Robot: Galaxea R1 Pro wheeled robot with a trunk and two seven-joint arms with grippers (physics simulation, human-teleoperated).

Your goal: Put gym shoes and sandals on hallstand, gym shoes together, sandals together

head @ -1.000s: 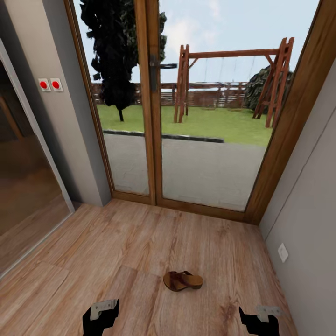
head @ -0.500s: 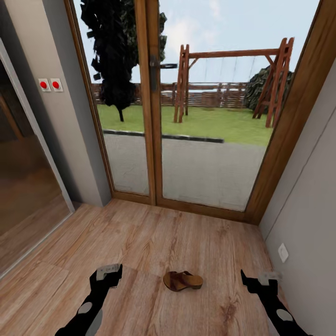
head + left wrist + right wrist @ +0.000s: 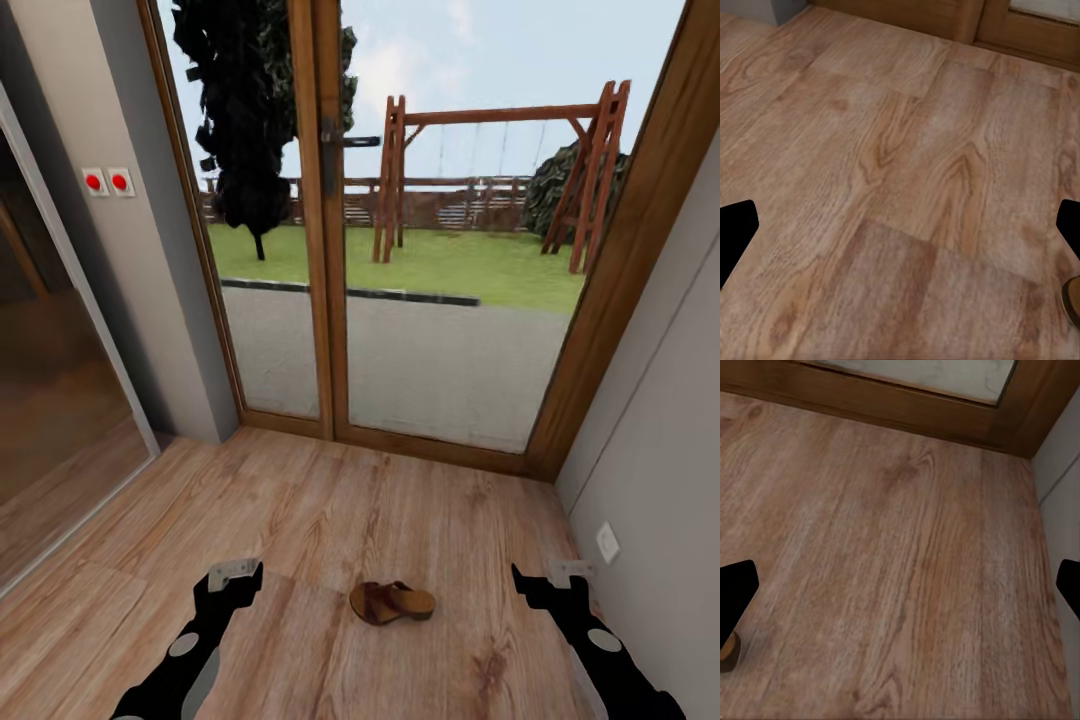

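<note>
One sandal lies on the corridor floor, between our two arms and a little ahead of the base, well short of the glazed wooden door. It is a flat dark brown piece with a woven strap upper and a tan sole edge, resting upright on its sole, lengthwise across our view. A sliver of it also shows at the edge of each wrist view.

We judge the step in hand to be the approach for a pickup. Our left gripper and right gripper hover on either side of the sandal, each well apart from it and holding nothing; in both wrist views the fingertips stand wide apart, so both jaws are spread.

Next, we would need to swing one arm inward over the sandal, lower it, and close across the narrow width of the sole. Being thin and low, it may call for a near-floor grasp.
</note>
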